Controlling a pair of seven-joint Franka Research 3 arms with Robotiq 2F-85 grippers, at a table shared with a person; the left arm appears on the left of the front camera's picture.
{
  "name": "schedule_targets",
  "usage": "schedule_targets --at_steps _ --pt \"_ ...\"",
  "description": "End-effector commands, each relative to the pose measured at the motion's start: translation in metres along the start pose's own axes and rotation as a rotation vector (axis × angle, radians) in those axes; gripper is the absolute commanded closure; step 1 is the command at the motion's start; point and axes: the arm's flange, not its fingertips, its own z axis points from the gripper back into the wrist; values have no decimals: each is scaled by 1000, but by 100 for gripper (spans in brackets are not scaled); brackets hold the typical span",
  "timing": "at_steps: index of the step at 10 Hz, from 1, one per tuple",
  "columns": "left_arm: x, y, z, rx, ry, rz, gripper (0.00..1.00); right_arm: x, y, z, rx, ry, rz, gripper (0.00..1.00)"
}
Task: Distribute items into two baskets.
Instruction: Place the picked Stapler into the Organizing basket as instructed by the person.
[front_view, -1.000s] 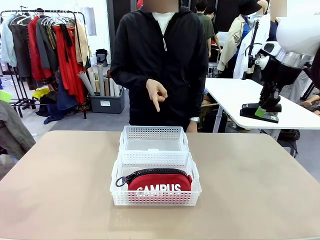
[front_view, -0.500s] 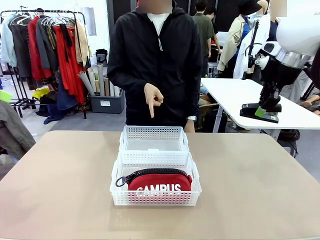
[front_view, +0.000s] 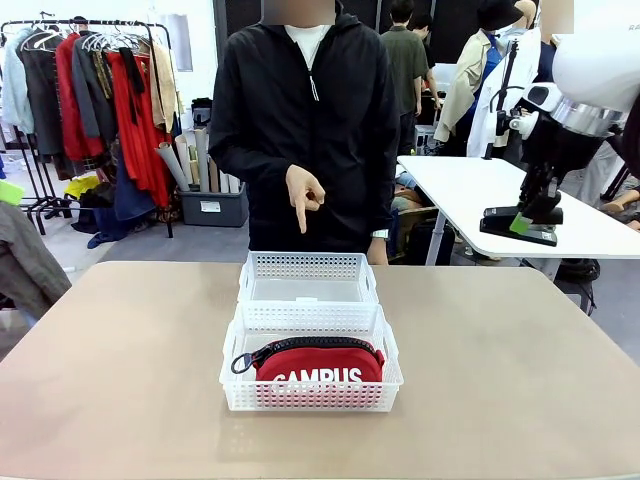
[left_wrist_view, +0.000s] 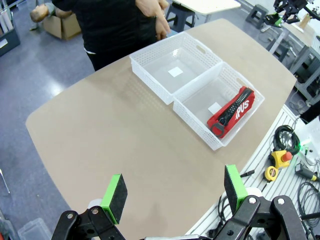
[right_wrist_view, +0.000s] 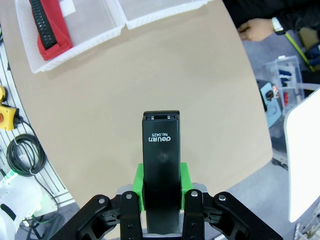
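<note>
1. The person's hand (front_view: 304, 192) has moved slightly lower and to the left over the last second; it still points down at the far basket (front_view: 309, 278).
2. Nothing else has changed: the red pouch (front_view: 318, 361) lies in the near basket (front_view: 311, 392) on the tabletop (front_view: 130, 360).
3. The right gripper (right_wrist_view: 161, 192) has its fingers clamped on the black stapler (right_wrist_view: 160, 165), high above the tabletop.
4. The left gripper (left_wrist_view: 173, 191) has its fingers apart and empty.
5. I judge that the stapler belongs in the far basket.
</note>
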Motion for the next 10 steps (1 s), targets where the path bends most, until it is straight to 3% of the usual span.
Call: schedule_targets --at_steps 1,4,10 --pt "0 0 0 0 -1 0 0 8 -7 -3 10 -15 11 100" --pt "0 0 0 0 -1 0 0 44 -22 -17 45 -68 76 100" --pt "0 0 0 0 -1 0 0 122 -32 -44 136 -75 199 100"
